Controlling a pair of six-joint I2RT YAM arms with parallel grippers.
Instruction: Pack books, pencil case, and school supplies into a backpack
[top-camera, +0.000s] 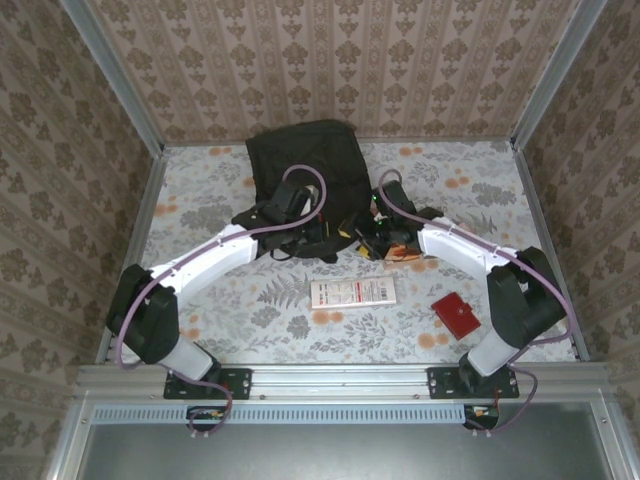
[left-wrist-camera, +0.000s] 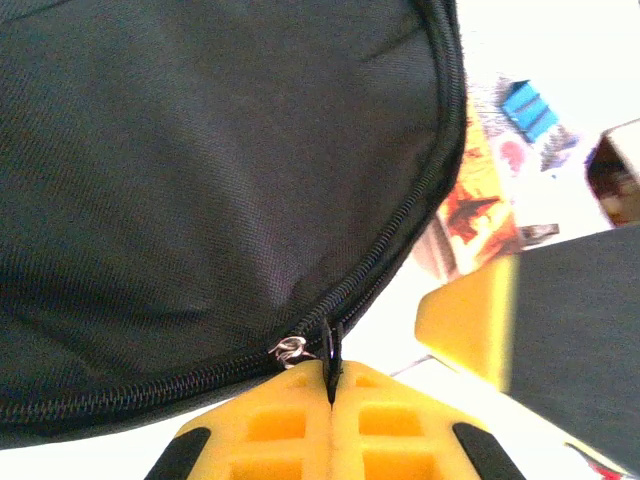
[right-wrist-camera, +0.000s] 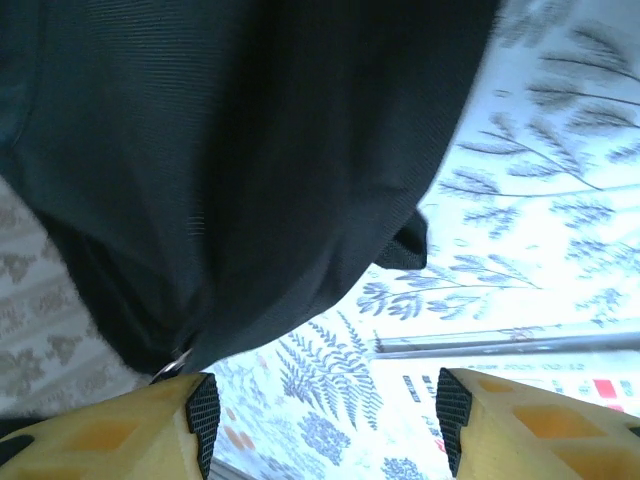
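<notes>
The black backpack (top-camera: 305, 165) lies at the back middle of the table. My left gripper (left-wrist-camera: 331, 372) is at its near edge, shut on the black zip pull (left-wrist-camera: 334, 345) beside a small metal ring (left-wrist-camera: 290, 349); the zip's teeth (left-wrist-camera: 400, 225) curve up and away. My right gripper (right-wrist-camera: 328, 410) hangs open under a fold of backpack fabric (right-wrist-camera: 250, 150), with nothing between its pads (right-wrist-camera: 203, 410). The orange book (left-wrist-camera: 480, 205) lies just right of the backpack's edge, partly hidden by my right gripper (top-camera: 378, 235) in the top view.
A flat white packet with red print (top-camera: 352, 293) lies in the middle near the front. A small red case (top-camera: 457, 314) sits front right by the right arm. A blue object (left-wrist-camera: 528, 108) lies beyond the book. Metal rails and patterned walls (top-camera: 130, 110) enclose the table.
</notes>
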